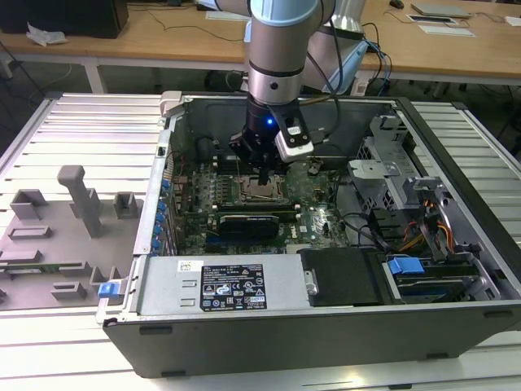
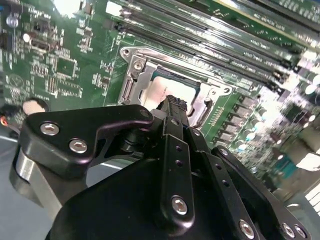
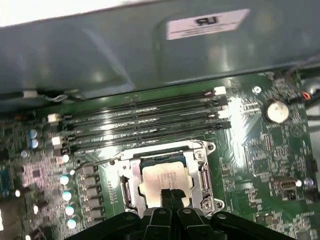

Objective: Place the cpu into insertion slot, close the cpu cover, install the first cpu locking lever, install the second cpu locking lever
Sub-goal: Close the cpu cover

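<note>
sitting flat in the insertion slot (image 3: pixel 159 160), silver top up, the cpu (image 3: pixel 162 177) has the cpu cover (image 3: pixel 196 165) lying as a metal frame around it, as far as i can tell. the gripper (image 3: pixel 170 192) hangs right over the chip's edge, its fingers (image 3: pixel 164 199) pinched together on nothing, tips at or just above that silver top. i judge the chip light, stiff and slick, with fragile contacts beneath, best gripped by two opposite edges.
</note>
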`<state>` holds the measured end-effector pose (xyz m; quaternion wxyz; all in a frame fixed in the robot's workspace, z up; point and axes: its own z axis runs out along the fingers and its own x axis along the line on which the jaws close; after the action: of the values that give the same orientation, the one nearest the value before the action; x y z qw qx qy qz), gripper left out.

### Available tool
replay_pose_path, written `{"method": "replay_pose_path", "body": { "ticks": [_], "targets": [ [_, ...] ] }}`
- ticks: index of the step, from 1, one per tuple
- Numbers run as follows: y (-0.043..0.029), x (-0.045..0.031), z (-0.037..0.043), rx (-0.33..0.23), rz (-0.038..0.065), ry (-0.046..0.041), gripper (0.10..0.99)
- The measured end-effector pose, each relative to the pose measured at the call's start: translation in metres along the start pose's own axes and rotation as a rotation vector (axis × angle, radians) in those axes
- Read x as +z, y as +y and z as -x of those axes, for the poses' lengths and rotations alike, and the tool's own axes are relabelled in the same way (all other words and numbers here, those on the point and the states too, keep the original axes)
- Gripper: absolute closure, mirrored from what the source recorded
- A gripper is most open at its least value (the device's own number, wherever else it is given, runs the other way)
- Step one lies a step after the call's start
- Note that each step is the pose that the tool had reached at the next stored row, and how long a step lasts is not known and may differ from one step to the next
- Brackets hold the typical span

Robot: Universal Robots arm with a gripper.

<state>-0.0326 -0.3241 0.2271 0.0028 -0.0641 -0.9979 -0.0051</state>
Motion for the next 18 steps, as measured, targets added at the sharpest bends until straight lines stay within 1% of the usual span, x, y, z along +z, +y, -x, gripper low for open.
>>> {"method": "replay_pose_path", "body": {
  "ticks": [1, 3, 4, 5, 8, 11, 13, 16, 18],
  "targets": [
    [0.0000, 0.0000, 0.0000, -0.020, 0.000, 0.0002, 0.980],
    [0.0000, 0.0000, 0.0000, -0.077, -0.001, 0.0007, 0.980],
    [0.0000, 0.0000, 0.0000, -0.095, -0.001, 0.0009, 0.980],
    [0.0000, 0.0002, 0.0000, -0.126, 0.000, 0.0008, 0.980],
    [0.0000, 0.0011, 0.0000, -0.175, 0.001, -0.0015, 0.980],
    [-0.0003, 0.0020, -0.0014, -0.179, 0.001, -0.0013, 0.980],
    [-0.0006, 0.0026, -0.0040, -0.179, 0.001, -0.0014, 0.980],
    [-0.0017, 0.0049, -0.0126, -0.179, 0.001, -0.0015, 0.980],
    [-0.0021, 0.0065, -0.0150, -0.179, 0.001, -0.0014, 0.980]
  ]
}}
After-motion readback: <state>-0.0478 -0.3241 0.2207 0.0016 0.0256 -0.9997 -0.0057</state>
